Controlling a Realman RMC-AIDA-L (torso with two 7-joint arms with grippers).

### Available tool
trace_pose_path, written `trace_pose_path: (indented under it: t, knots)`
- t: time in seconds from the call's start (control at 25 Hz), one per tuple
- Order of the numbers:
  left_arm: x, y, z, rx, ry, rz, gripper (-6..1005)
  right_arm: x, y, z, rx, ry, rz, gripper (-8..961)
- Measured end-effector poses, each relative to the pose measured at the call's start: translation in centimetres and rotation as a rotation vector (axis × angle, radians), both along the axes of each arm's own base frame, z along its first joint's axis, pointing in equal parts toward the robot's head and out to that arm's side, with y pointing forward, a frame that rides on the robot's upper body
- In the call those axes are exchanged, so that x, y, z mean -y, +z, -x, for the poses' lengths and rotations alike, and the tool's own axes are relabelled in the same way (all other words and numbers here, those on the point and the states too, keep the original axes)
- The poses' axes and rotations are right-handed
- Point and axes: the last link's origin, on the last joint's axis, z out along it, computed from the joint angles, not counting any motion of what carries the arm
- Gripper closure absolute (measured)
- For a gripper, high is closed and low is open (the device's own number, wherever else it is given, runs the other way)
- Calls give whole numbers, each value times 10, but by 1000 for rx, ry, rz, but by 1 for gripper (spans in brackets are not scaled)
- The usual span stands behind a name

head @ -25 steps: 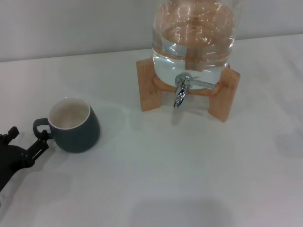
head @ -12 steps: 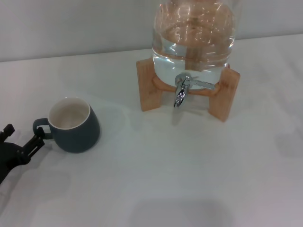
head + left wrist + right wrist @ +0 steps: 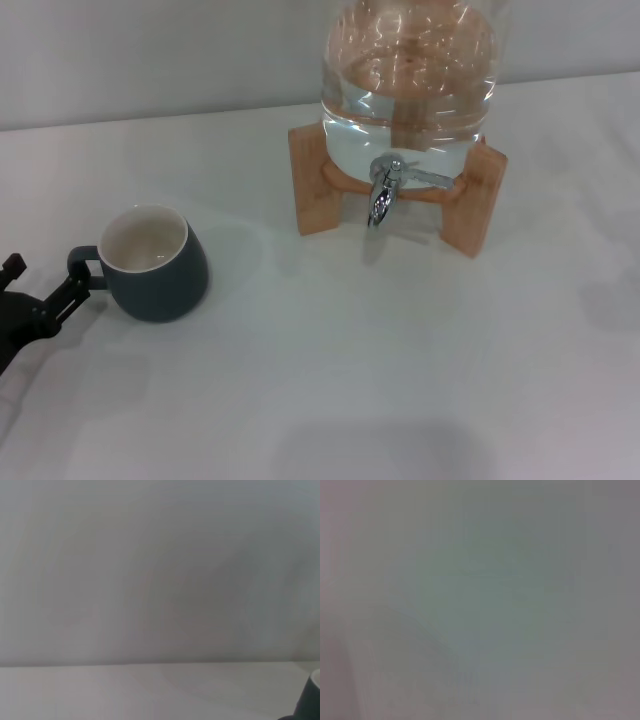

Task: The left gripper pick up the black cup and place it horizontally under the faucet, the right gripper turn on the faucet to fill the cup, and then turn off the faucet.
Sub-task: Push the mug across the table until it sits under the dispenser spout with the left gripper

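Note:
The black cup [image 3: 153, 263] stands upright on the white table [image 3: 360, 350] at the left, cream inside, its loop handle toward my left gripper. My left gripper [image 3: 42, 280] is at the far left edge, low over the table, open, with one fingertip [image 3: 72, 290] right beside the handle. I cannot tell if it touches. A sliver of the cup [image 3: 312, 700] shows in the left wrist view. The chrome faucet [image 3: 383, 190] hangs from the clear glass jar [image 3: 410, 70], spout down, far right of the cup. My right gripper is out of view.
The jar holds water and rests on a wooden stand [image 3: 312, 180] at the back of the table. A pale wall rises behind the table. The right wrist view shows only a blank grey surface.
My left gripper has drawn back to the left, toward the frame edge, still open. The cup has shifted very slightly left. The faucet and jar have not moved.

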Motion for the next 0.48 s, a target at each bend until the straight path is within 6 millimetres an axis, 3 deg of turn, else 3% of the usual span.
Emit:
trace_pose_path:
  t: [0.48]
  knots:
    - [-2, -2, -1, -2, 1, 6, 123, 0, 0, 0, 0, 0, 0, 100]
